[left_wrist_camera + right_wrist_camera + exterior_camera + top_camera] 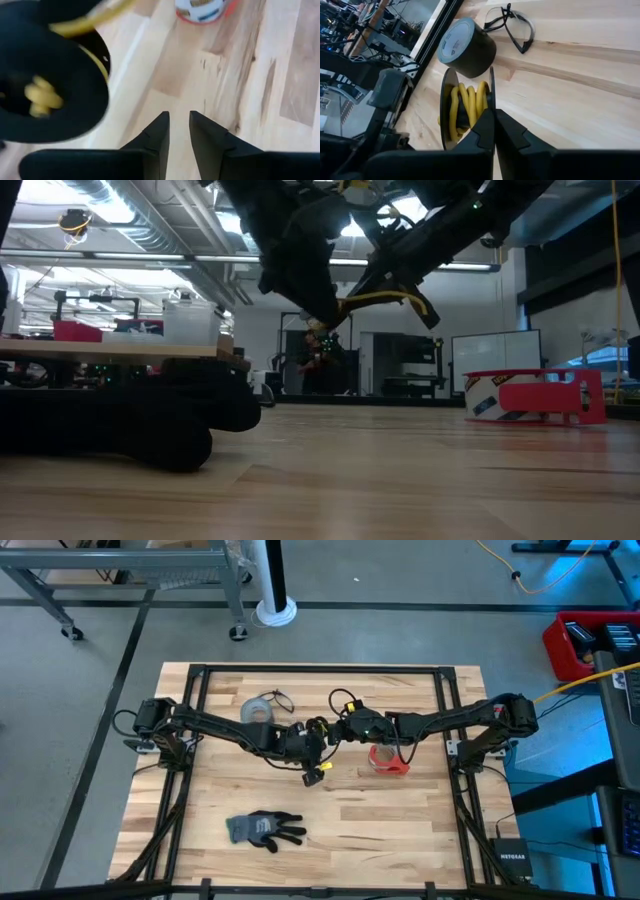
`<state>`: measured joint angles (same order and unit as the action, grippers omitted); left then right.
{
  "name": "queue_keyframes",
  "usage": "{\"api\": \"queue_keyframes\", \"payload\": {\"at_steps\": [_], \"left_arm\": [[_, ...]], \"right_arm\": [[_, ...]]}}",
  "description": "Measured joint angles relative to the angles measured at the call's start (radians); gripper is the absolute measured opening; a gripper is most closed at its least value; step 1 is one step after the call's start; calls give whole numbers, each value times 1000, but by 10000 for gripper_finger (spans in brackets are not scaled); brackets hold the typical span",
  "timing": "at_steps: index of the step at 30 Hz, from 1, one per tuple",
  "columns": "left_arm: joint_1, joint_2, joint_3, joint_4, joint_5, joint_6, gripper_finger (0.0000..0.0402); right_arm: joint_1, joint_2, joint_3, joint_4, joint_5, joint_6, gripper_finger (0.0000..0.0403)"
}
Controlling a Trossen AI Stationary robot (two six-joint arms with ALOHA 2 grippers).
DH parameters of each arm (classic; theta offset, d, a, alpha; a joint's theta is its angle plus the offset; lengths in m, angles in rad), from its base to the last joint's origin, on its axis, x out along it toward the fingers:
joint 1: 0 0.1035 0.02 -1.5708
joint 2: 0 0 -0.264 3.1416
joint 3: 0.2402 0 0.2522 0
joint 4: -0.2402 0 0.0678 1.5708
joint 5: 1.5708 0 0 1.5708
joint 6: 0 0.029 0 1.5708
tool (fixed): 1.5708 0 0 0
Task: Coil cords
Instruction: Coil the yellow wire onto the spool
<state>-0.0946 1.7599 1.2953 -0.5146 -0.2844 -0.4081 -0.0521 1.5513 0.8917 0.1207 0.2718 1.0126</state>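
Observation:
The yellow cord [467, 107] is wound on a reel between two thin black discs, held above the table's middle [326, 730]. My right gripper [493, 117] is shut on it, coming from the right [342, 727]. My left gripper [179, 120] is open just beside the reel [50, 85], with nothing between its fingers; in the high view it is left of the reel [308, 743]. A yellow-and-black end piece [313, 777] of my left gripper shows below the arms. A pair of clear safety glasses with a black frame lies on the table by the grey tape roll. My right gripper pinches the rim of one thin black disc [491, 100] of the reel between its two fingers. The fingers slant down from the table's right side. The reel is lifted clear of the table, its discs on edge, with the yellow windings beside the fingers.
A grey tape roll [258, 710] stands behind the left arm. In front of the right arm lies a red tape roll [388, 758]. A dark glove [265, 828] is near the front edge. Black frame rails [320, 668] run along the far and side edges.

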Motion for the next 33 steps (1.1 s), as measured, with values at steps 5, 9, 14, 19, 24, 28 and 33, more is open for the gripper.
{"api": "queue_keyframes", "payload": {"at_steps": [5,9,14,19,24,28,33], "left_arm": [[-8,-2,0,-151,-55,-115,44],[-54,-32,0,-296,-242,-162,30],[-105,-128,0,-509,-381,-260,15],[-166,-253,0,-787,-556,-481,7],[-247,-419,-85,-936,-665,-716,5],[-317,-553,-207,-937,-679,-832,5],[-399,-677,-375,-890,-684,-969,5]], "right_arm": [[0,0,0,-9,7,0,5],[0,-5,-2,-20,5,-1,5],[0,-56,-3,-47,-12,-30,5],[0,-169,-3,-133,-12,-64,5],[0,-321,-4,-241,5,-95,5],[-1,-445,-4,-308,13,-102,5],[-1,-576,-4,-407,40,-101,5]]}}
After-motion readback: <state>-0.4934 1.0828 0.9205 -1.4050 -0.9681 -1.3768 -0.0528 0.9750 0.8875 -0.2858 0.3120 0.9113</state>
